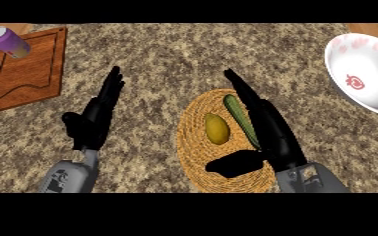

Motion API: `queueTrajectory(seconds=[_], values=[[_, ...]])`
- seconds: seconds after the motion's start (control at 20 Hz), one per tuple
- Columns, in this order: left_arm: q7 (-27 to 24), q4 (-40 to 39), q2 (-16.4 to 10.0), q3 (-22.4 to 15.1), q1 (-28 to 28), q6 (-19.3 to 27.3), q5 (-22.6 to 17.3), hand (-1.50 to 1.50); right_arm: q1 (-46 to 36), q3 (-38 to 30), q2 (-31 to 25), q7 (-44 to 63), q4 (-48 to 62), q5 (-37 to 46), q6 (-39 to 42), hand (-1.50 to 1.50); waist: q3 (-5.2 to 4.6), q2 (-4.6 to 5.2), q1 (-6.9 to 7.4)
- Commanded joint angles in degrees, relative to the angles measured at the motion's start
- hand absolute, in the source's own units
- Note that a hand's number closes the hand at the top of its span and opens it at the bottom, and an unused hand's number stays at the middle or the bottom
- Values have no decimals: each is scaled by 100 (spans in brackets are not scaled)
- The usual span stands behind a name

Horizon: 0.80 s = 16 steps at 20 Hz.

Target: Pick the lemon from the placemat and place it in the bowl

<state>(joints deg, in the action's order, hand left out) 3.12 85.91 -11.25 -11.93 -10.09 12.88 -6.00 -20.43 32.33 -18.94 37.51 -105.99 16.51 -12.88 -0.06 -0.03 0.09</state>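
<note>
On placemat (193, 152), lemon (216, 129) beside cucumber (236, 108); right hand (277, 137) fingers straight, holding nothing (left hand (92, 122) likewise, resting). Close round lemon only, then to bowl (347, 60).

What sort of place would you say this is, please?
Most likely a kitchen counter: a speckled stone top, a wooden cutting board at the far left, and a white bowl at the right, apart from a woven placemat holding a lemon.
</note>
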Motion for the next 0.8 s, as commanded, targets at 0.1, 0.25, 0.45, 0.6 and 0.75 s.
queueTrajectory(seconds=[0.1,0.25,0.45,0.6,0.75], values=[[12,145,-57,135,201,-209,-25,0,-108,76,233,586,410,76,696,-150,4,-2,18],[259,522,-118,267,307,-215,68,0,167,-223,314,-2,695,-2,931,-150,7,-1,19],[-205,-77,175,368,139,-338,233,0,557,-654,308,-613,593,-110,1369,-150,6,3,-8],[-30,15,271,365,82,-422,362,0,622,-875,610,-791,718,94,1389,-150,6,3,-7],[113,52,394,314,94,-285,441,0,760,-949,716,-667,224,-248,1502,-150,7,1,-10]])
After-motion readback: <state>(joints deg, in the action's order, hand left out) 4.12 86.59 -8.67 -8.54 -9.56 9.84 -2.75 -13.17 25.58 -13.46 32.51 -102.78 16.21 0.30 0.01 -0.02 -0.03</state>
